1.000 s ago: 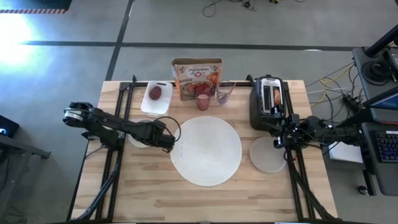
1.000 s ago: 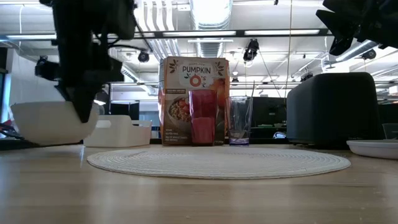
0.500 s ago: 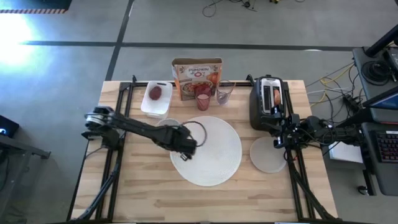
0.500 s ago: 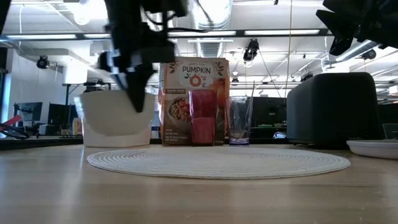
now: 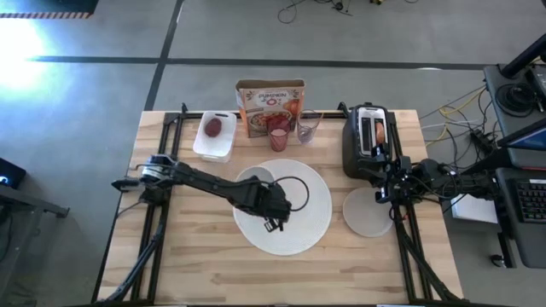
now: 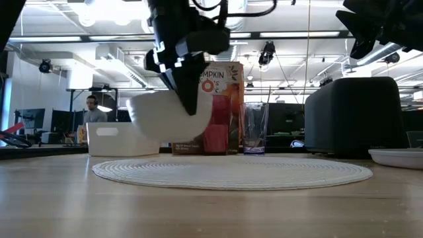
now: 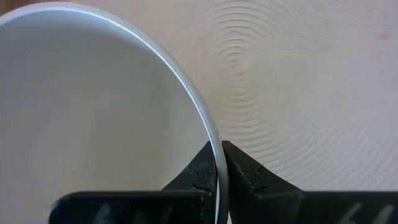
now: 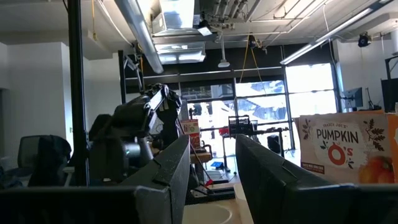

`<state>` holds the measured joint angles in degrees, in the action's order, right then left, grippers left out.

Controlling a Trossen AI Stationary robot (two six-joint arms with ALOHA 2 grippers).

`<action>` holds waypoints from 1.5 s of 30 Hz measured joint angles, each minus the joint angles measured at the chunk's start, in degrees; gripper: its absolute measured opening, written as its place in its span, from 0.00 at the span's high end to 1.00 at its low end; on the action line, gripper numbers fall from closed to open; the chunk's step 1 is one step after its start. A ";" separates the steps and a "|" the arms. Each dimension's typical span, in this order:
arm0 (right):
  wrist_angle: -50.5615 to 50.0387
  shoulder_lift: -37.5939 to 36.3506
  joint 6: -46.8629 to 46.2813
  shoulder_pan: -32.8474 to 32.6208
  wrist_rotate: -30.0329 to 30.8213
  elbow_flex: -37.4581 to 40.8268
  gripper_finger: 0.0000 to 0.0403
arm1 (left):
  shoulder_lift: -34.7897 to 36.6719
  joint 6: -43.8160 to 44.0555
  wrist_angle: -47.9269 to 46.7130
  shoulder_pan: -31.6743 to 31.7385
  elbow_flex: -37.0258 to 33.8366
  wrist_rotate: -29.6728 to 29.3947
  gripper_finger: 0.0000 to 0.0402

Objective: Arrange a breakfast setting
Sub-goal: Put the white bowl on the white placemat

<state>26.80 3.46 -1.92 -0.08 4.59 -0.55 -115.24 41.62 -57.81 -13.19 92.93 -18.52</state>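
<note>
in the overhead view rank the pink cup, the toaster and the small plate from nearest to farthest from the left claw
1. Pink cup, behind the left claw, at the table's back.
2. Small plate, off to the right.
3. Toaster, back right; only slightly farther than the plate.

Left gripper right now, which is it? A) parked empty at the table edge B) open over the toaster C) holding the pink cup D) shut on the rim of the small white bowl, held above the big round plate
D: the left gripper pinches the small white bowl by its rim, and the low view shows the bowl lifted clear above the big round white plate.
</note>
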 joint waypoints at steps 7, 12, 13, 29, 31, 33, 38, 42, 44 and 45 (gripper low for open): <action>-0.04 0.00 -0.01 0.00 -0.01 0.00 0.71 | -5.02 0.69 0.86 -1.91 3.92 2.59 1.00; -0.04 0.00 -0.01 0.00 -0.01 -0.01 0.71 | -8.45 -0.13 -0.19 -2.77 7.46 4.85 1.00; -0.04 0.02 0.01 0.01 0.01 0.01 0.71 | -8.80 -0.15 -0.72 -2.93 8.06 5.06 1.00; -0.04 0.01 0.01 -0.01 0.00 0.01 0.71 | -9.84 5.29 -5.75 -3.83 9.67 5.66 1.00; -0.02 0.02 -0.01 -0.01 0.01 0.00 0.71 | -9.84 5.40 -5.57 -4.00 9.67 5.68 0.99; -0.02 0.00 0.01 0.00 0.01 -0.01 0.71 | -9.84 5.27 -4.52 -4.23 9.66 5.73 0.97; -0.01 0.00 0.00 0.01 0.01 -0.01 0.71 | -9.86 2.02 -1.86 -5.21 10.46 6.12 0.91; -0.04 0.00 0.01 0.01 0.01 -0.01 0.71 | -9.88 2.60 -2.54 -5.23 10.46 6.11 0.86; -0.10 0.02 0.00 0.00 0.01 0.01 0.71 | -9.86 2.79 -2.69 -5.18 10.46 6.05 0.84; -0.08 0.02 0.00 0.00 0.01 -0.01 0.71 | -9.86 2.96 -2.81 -5.18 10.46 6.06 0.82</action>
<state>26.72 3.49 -1.92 -0.08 4.60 -0.56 -125.10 44.58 -60.62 -18.38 103.39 -12.46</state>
